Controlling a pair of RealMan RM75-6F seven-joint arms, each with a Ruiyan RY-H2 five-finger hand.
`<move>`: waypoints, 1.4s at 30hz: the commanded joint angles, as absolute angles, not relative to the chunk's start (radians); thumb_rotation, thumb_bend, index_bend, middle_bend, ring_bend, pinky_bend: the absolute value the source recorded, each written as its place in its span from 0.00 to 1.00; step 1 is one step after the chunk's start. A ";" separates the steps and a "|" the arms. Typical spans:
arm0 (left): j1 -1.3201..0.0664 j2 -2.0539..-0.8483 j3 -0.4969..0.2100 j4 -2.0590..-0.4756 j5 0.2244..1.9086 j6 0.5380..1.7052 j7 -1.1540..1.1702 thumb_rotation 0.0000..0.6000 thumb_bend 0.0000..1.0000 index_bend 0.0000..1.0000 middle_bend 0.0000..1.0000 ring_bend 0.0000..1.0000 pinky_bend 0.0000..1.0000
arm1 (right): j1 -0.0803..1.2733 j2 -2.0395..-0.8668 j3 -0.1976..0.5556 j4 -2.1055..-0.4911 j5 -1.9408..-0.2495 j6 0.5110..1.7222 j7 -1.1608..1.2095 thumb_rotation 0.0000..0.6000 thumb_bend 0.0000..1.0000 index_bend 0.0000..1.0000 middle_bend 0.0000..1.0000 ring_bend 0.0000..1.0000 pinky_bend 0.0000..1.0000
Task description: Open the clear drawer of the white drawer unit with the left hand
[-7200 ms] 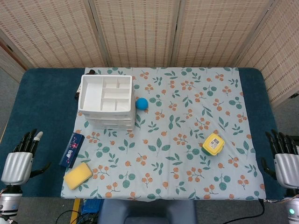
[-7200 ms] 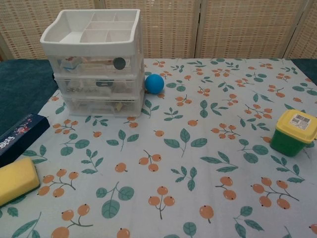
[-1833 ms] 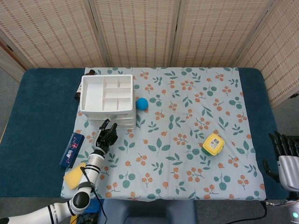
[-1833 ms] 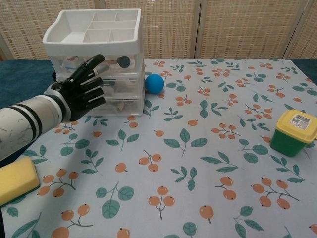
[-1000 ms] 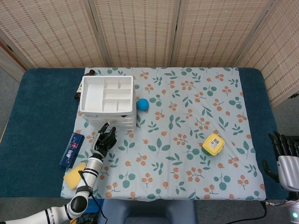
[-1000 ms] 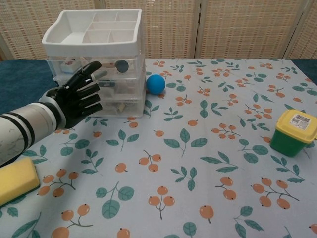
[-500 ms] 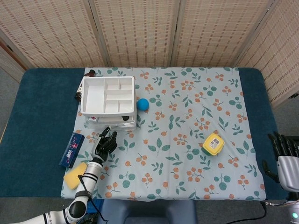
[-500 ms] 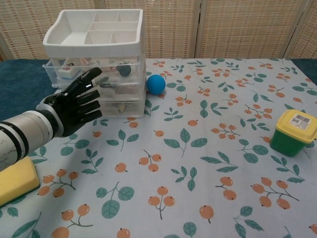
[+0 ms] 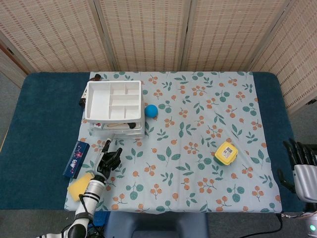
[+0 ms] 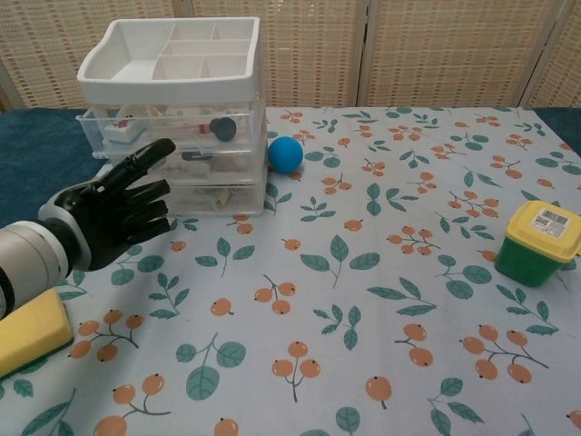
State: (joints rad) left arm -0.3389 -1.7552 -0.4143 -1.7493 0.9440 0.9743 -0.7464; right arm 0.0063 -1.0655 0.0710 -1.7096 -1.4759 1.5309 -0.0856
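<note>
The white drawer unit point(image 9: 113, 101) point(image 10: 169, 60) stands at the back left of the floral cloth. Its top clear drawer point(image 9: 117, 126) point(image 10: 172, 127) sticks out a little past the frame, with small items showing inside. My left hand point(image 9: 108, 160) point(image 10: 111, 214) hovers just in front of the unit, fingers spread and holding nothing, its tips a short way off the drawer fronts. My right hand point(image 9: 300, 164) rests at the table's right edge with fingers extended and nothing in them.
A blue ball point(image 9: 150, 110) point(image 10: 284, 153) lies right of the unit. A green pot with a yellow lid point(image 9: 226, 153) point(image 10: 539, 242) sits to the right. A yellow sponge point(image 9: 79, 185) point(image 10: 27, 331) and a dark blue box point(image 9: 76, 158) lie beside my left arm.
My left hand has drawn back toward me from the unit's front. The top clear drawer came out with it and now protrudes; the hand has let go.
</note>
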 commanded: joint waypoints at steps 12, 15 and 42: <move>-0.309 -1.544 -0.260 -1.786 1.216 1.084 -0.443 1.00 0.25 0.26 0.93 1.00 1.00 | -0.004 -1.030 0.078 -1.740 -1.492 1.568 -0.096 1.00 0.45 0.00 0.00 0.00 0.00; -0.313 -1.497 -0.236 -1.772 1.310 1.105 -0.419 1.00 0.25 0.26 0.93 1.00 1.00 | -0.006 -1.028 0.078 -1.744 -1.494 1.572 -0.095 1.00 0.45 0.00 0.00 0.00 0.00; -0.504 -1.414 -0.281 -1.707 1.253 1.044 -0.053 1.00 0.27 0.16 0.93 1.00 1.00 | -0.021 -1.039 0.074 -1.708 -1.485 1.581 -0.054 1.00 0.45 0.00 0.00 0.00 0.00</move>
